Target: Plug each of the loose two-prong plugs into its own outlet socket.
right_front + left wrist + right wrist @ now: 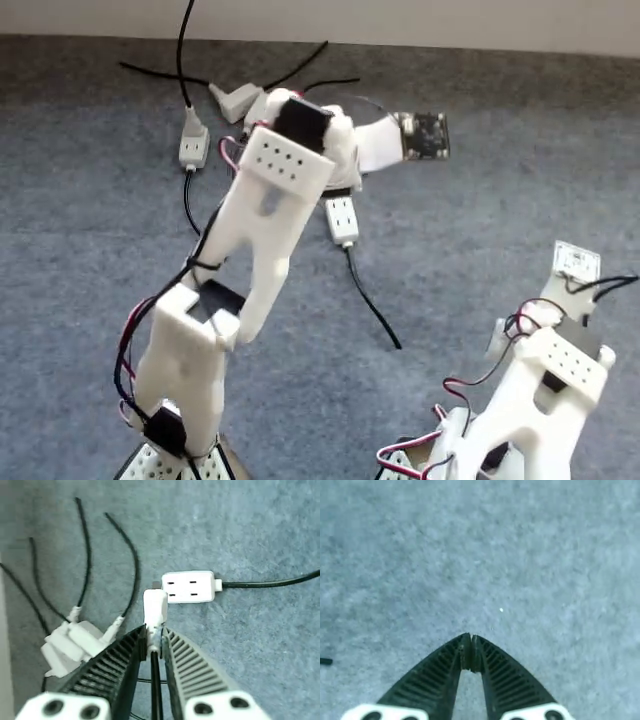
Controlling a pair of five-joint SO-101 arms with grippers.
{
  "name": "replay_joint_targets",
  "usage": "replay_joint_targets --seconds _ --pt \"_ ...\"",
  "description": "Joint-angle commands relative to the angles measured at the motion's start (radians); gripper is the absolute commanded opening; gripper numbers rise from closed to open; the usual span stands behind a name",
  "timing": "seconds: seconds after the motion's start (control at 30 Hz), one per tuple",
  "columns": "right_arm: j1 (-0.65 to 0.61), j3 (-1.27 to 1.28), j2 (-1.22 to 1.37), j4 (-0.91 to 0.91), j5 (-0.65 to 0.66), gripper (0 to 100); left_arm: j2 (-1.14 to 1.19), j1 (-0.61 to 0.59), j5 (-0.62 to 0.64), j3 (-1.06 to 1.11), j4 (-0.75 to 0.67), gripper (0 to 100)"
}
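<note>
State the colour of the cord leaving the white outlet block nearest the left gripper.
Black. The thin cord shows best in the left wrist view.

A grey-blue carpet covers the desk, its pile mottled and slightly fuzzy. A darker, brownish band runs along the carpet's far edge, and beyond the band is a pale strip of wall. A tiny white speck lies on the carpet.

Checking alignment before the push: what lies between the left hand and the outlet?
The plug, shut in the left hand, spans that stretch, its tip at the outlet's end. The left wrist view shows it.
</note>
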Motion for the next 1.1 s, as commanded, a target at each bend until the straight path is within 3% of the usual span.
replay_joint_targets --seconds 0.0,0.13,0.27,0.4,0.53,0.8,1.07 --pt "-0.079 -0.077 -0.012 -0.068 -0.005 0.8 -0.234 -0.005 0.057 0.018 0.009 1" --pt "-0.124 -0.13 -0.012 -0.127 -0.006 0.7 -0.461 0.015 0.101 0.211 0.009 1" --pt "-0.2 -0.125 0.001 -0.323 -0.054 0.7 -0.696 0.028 0.112 0.492 -0.005 1" --pt "-0.403 -0.099 0.044 -0.394 -0.112 0.7 -0.894 -0.041 0.083 0.82 -0.106 1" --pt "-0.618 -0.151 0.147 -0.395 -0.169 0.7 -1.007 -0.199 -0.074 1.067 -0.11 1" --pt "-0.75 -0.437 0.527 -0.397 -0.21 0.7 -1.107 -0.536 -0.287 1.228 -0.118 1" --pt "-0.791 -0.739 0.903 -0.397 -0.21 0.7 -1.124 -0.608 -0.362 1.273 -0.12 1"
